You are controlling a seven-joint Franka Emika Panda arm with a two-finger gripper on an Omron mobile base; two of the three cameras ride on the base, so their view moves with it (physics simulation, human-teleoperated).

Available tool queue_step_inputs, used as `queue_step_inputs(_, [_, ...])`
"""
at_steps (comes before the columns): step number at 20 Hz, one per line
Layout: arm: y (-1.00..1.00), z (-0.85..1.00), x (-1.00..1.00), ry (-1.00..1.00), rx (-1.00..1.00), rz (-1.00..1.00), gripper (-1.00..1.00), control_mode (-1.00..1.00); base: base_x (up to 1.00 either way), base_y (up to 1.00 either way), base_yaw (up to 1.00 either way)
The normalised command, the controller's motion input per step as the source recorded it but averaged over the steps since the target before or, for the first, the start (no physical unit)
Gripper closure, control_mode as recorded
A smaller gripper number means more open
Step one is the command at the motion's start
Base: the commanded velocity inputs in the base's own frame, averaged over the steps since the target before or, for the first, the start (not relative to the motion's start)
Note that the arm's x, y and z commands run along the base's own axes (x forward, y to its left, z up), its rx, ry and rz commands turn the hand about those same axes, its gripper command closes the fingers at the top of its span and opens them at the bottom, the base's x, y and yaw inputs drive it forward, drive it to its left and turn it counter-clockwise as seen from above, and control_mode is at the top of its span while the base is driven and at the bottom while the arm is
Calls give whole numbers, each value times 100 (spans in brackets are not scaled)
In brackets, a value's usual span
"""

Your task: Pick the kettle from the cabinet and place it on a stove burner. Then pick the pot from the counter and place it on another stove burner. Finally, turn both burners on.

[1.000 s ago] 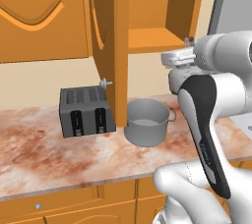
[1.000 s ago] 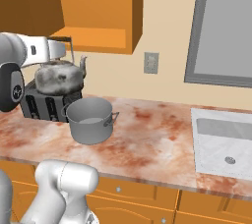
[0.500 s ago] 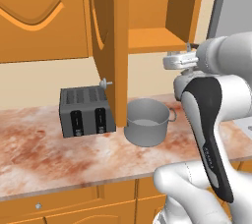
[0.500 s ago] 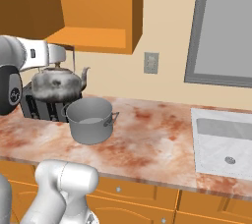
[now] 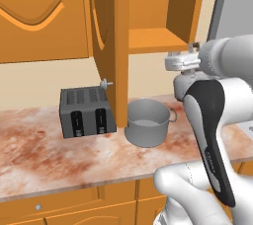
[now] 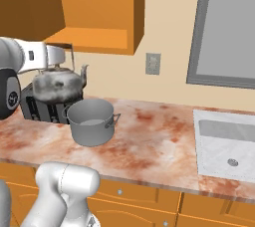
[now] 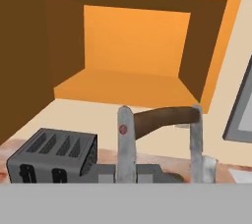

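Observation:
The silver-grey kettle (image 6: 59,84) hangs in the air in front of the open cabinet (image 6: 95,39), just above and behind the grey pot (image 6: 92,121). My gripper (image 6: 58,55) is shut on a metal side post of its tall loop handle (image 7: 162,118). In the left base view the gripper (image 5: 181,61) sits right of the open cabinet door (image 5: 110,41), and my own arm hides most of the kettle. The pot (image 5: 147,122) stands upright on the marbled counter (image 5: 54,155). The stove burners are out of view.
A dark boxy toaster (image 5: 85,111) stands on the counter left of the pot, close behind the kettle in the right base view (image 6: 36,105). The orange cabinet shelf (image 7: 127,88) is bare. A white sink (image 6: 226,141) lies at the right, under a grey-framed window (image 6: 229,27).
The kettle and gripper have sunk a little below the cabinet shelf, toward the pot. Pot and toaster have not moved.

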Motion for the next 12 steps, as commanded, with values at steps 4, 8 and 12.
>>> queue_step_inputs(4, [-9, 0, -38, -12, 0, -6, 100, -100, 0, 0, 0])
queue_step_inputs(8, [-18, 0, -36, -9, 0, -10, 100, -100, 0, 0, 0])
queue_step_inputs(12, [-21, 0, -31, -6, 0, -12, 100, -100, 0, 0, 0])
